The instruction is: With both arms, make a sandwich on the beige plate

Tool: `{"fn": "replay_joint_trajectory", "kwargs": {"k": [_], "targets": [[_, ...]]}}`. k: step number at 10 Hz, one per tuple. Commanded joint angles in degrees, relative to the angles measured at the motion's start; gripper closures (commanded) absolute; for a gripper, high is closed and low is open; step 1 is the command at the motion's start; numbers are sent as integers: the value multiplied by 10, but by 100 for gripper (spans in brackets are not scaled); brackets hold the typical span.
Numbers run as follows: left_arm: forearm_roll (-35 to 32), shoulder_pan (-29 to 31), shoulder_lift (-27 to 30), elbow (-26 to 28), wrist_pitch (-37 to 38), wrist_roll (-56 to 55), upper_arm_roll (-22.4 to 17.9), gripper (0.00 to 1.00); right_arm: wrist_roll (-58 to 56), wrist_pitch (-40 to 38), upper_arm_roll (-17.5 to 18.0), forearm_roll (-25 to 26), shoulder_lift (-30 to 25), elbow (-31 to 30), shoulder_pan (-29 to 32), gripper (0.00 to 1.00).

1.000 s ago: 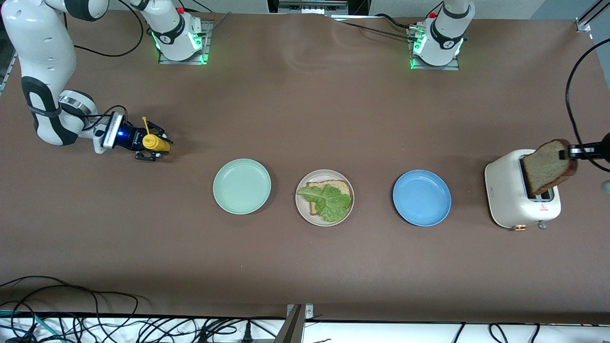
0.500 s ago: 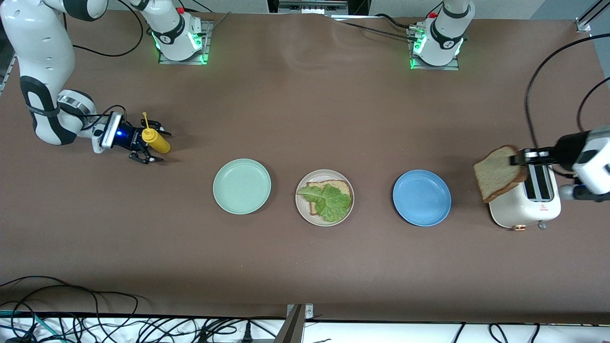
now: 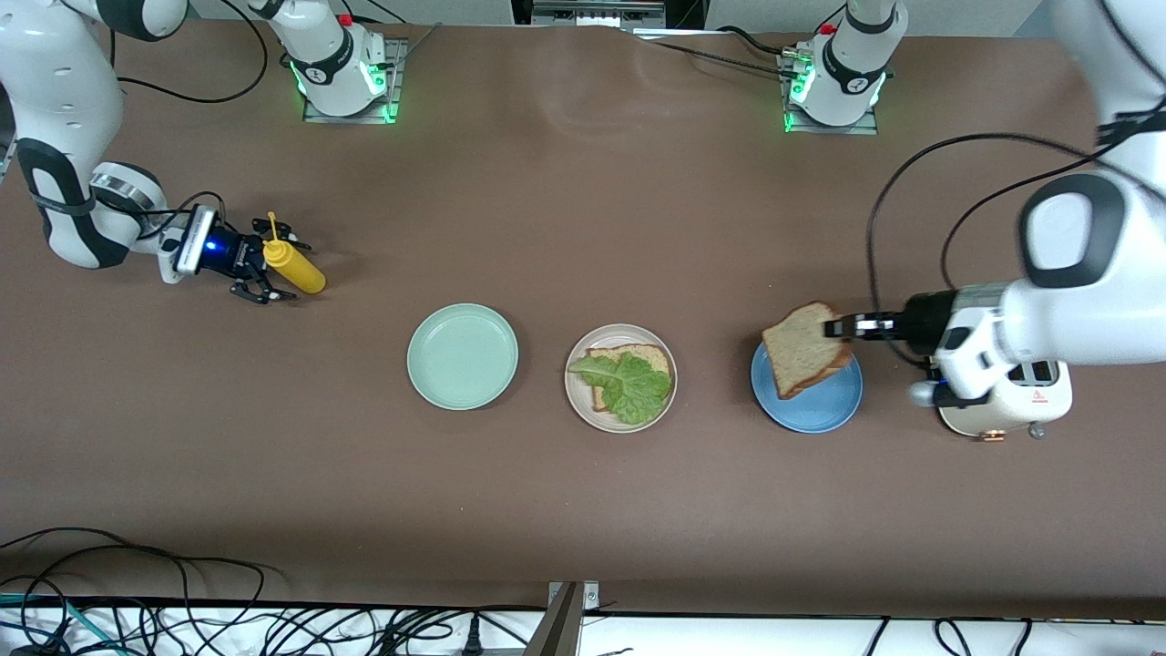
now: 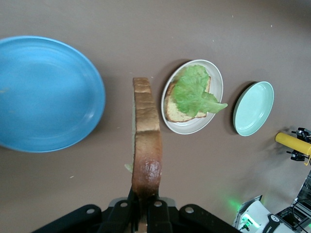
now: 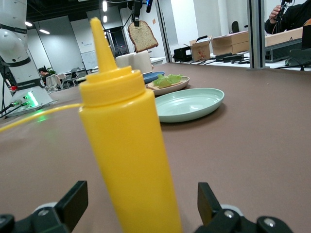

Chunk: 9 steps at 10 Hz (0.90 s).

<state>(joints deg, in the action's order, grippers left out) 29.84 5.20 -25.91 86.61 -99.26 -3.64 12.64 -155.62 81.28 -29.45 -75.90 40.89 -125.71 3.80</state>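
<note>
The beige plate [image 3: 573,383] holds one bread slice [image 3: 652,356] with a green lettuce leaf [image 3: 629,384] on top. My left gripper [image 3: 843,327] is shut on the crust of a second bread slice [image 3: 799,360], which hangs on edge over the blue plate [image 3: 820,412]. In the left wrist view the held bread slice [image 4: 146,141] rises from the left gripper [image 4: 145,206], with the beige plate [image 4: 218,83] and the lettuce leaf [image 4: 193,92] past it. My right gripper [image 3: 279,270] is open around a yellow mustard bottle [image 3: 293,265], fingers clear of it.
A mint green plate [image 3: 462,356] lies beside the beige plate, toward the right arm's end. A white toaster [image 3: 1002,410] stands at the left arm's end, partly hidden by the left arm. The yellow mustard bottle [image 5: 129,155] stands upright between the right gripper's fingers [image 5: 73,199]. Cables line the table's near edge.
The left arm carried the bread slice from the toaster to over the blue plate. The right gripper opened off the mustard bottle and drew back a little.
</note>
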Motion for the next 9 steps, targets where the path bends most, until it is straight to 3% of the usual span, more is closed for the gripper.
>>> {"fn": "replay_joint_trajectory", "kwargs": {"k": [1,2,5,7,9], "targets": [[110,-44,-9,4,-35,-30,-4,100,17,-15,-20,65,0,43,17,0],[172,-62,-16,4,-49,-40,-4,100,38,-16,-37,95,-4,74,17,0],[240,-138,-51,3,-119,-35,-8,100,157,-16,-59,212,-23,192,17,0],[252,-164,-87,-2,-144,-9,-13,100,264,-16,-61,280,-56,252,16,0],[253,-177,-127,-4,-193,36,-13,100,456,-10,-46,335,-110,293,15,0]]}}
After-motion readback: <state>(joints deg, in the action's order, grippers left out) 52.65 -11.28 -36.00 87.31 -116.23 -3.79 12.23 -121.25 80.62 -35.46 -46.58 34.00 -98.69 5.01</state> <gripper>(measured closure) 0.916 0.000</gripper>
